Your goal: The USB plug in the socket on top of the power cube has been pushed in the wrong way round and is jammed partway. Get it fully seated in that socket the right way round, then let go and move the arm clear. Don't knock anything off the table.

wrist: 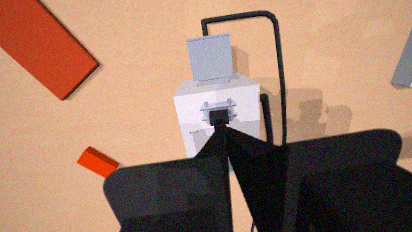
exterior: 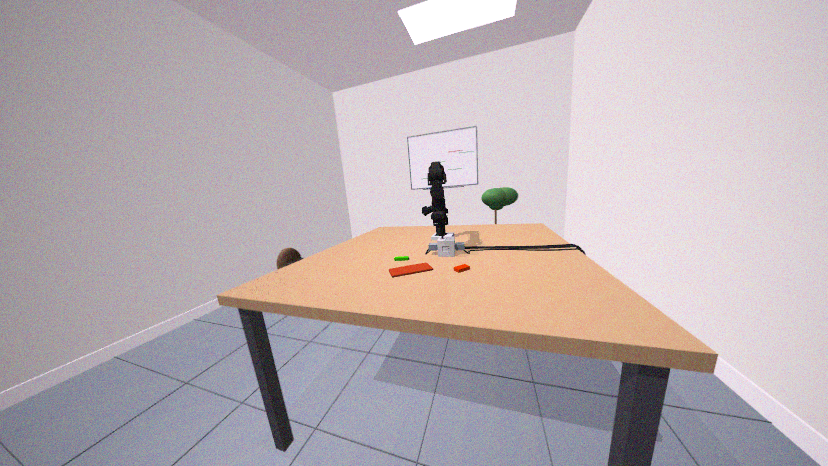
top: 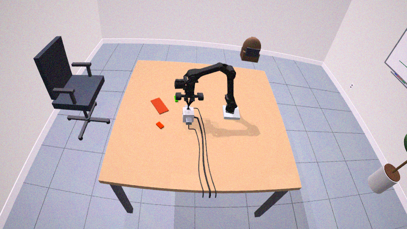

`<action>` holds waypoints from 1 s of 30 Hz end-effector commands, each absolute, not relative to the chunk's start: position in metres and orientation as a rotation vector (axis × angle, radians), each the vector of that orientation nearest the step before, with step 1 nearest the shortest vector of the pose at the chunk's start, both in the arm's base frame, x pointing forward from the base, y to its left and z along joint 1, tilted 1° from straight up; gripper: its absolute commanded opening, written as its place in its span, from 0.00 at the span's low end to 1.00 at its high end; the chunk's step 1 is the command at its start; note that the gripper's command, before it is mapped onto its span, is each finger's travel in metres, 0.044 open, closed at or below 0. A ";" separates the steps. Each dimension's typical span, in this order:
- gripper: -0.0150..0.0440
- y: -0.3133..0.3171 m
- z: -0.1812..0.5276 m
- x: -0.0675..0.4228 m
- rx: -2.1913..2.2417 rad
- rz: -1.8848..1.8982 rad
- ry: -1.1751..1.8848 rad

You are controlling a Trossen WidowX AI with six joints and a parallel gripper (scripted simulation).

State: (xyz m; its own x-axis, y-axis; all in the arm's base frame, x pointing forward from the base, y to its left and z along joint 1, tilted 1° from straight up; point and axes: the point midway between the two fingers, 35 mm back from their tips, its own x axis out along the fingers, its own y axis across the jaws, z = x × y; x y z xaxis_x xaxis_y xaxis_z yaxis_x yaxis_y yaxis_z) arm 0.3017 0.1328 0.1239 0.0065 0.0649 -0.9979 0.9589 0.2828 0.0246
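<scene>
The white power cube (top: 188, 115) (exterior: 446, 247) (wrist: 198, 110) stands near the middle of the wooden table (top: 159, 159) (exterior: 521, 301). A small dark USB plug (wrist: 218, 116) sits in the grey socket on the cube's top. My gripper (top: 188, 107) (exterior: 440, 233) (wrist: 223, 133) points straight down over the cube. Its fingers are shut together into one point, and the tips sit right at the top of the plug. I see no part of the plug between the fingers. How deep the plug sits is hidden.
Black cables (top: 203, 148) (exterior: 521, 248) (wrist: 277, 65) run from the cube to the table edge. A grey plug (wrist: 210, 57) sticks out of the cube's side. A long red block (top: 159, 105) (wrist: 45, 52), a small red block (top: 159, 125) (wrist: 98, 161) and a green block (top: 175, 100) lie nearby.
</scene>
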 end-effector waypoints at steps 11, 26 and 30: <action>0.25 0.133 0.120 0.301 1.046 -0.958 1.368; 0.25 0.133 0.118 0.301 1.046 -0.958 1.368; 0.25 0.133 0.117 0.301 1.046 -0.958 1.368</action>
